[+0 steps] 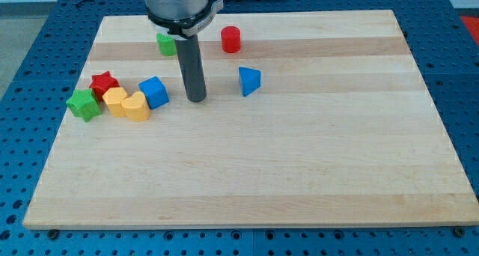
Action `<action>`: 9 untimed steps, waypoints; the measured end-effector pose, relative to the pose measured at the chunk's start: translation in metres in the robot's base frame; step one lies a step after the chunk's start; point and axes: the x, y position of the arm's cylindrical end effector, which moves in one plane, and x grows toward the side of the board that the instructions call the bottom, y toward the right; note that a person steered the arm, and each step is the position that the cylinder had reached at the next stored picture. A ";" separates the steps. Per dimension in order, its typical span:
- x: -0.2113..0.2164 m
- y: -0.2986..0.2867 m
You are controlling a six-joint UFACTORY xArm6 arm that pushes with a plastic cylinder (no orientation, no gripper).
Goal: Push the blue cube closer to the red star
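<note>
So in the camera view, you've got a pale wooden board point(247, 151) sitting on a blue perforated table point(22, 69), and I'll place everything off the blue cube point(154, 91) since that's your target block. It sits toward the view's left side of the board, roughly mid-height.

Your arm ends in a dark rod point(191, 65) hanging from a round metal mount, and my tip point(196, 100) is down on the board just to the view's right of the blue cube, close but with a sliver of wood showing between them, so not touching as far as you can see. There's no hand or claw here to be clenched or released, it's a bare rod holding nothing.

The red star point(104, 83) is to the view's left of the blue cube, slightly higher up, near but apart. Two yellow blocks sit between and below: a yellow heart-ish block point(137, 106) right at the cube's lower left, looks like it's touching it, and another yellow block point(115, 101) pressed against that one further left. The green star point(83, 104) is further left again, just beside the red star's lower edge.

Up and a bit right of the cube, a green block point(165, 43) is partly hidden behind the rod. A red cylinder point(230, 40) sits further right at the same height. A blue triangular block point(249, 81) is well to the cube's right, past the tip
</note>
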 end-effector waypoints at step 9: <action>-0.023 -0.096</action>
